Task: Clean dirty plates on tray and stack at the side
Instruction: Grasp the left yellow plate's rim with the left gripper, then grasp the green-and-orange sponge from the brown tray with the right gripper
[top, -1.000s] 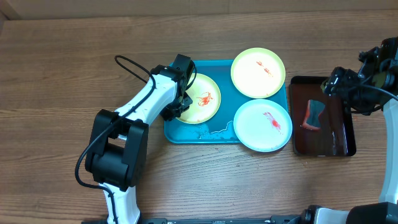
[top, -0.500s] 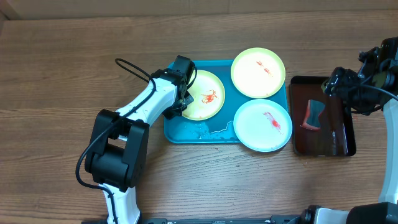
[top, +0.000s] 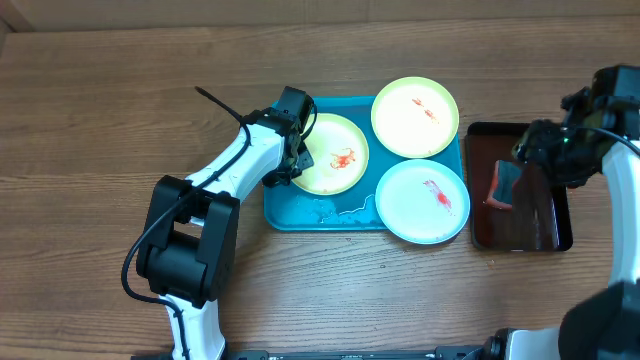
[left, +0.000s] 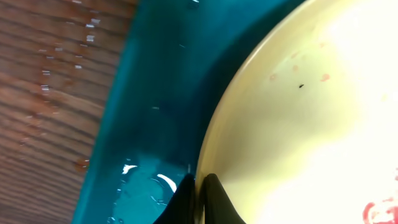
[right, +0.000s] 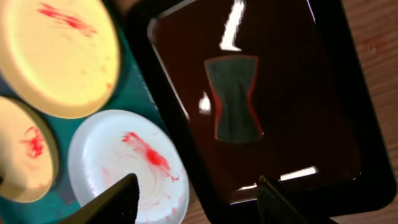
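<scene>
The left gripper (top: 297, 160) reached to the tray's (top: 300, 212) left part, at the left edge of the nearest yellow-green plate (top: 338, 155). From the left wrist, that plate's rim (left: 249, 124) ran straight down into the narrow slit between the two dark fingertips (left: 214, 202). The jaws were nearly closed, pinching the rim between them. The plate looked tilted, its gripped edge raised off the wet turquoise floor. Droplets lay on the tray wall (left: 155, 93) and on the wooden table (left: 50, 93) beside it. A red smear marked the plate's centre.

Further right, the second yellow-green plate (top: 415, 117) sat at the tray's rear right corner. The white-bluish plate (top: 423, 201) lay in front of it, overhanging the tray's front rim. Both bore red streaks, and neither touched a gripper.

Right of the turquoise tray, just beside it, stood the dark tray (top: 520, 235), holding a grey pad (top: 502, 186) with red edges. The right gripper (right: 199, 205) hung above this dark tray, well apart from all three plates. From its wrist view the white-bluish plate lay behind the left finger (right: 121, 199). Its jaws were spread wide with nothing between them. The pad (right: 233, 98) lay ahead of the fingertips, not touched.
</scene>
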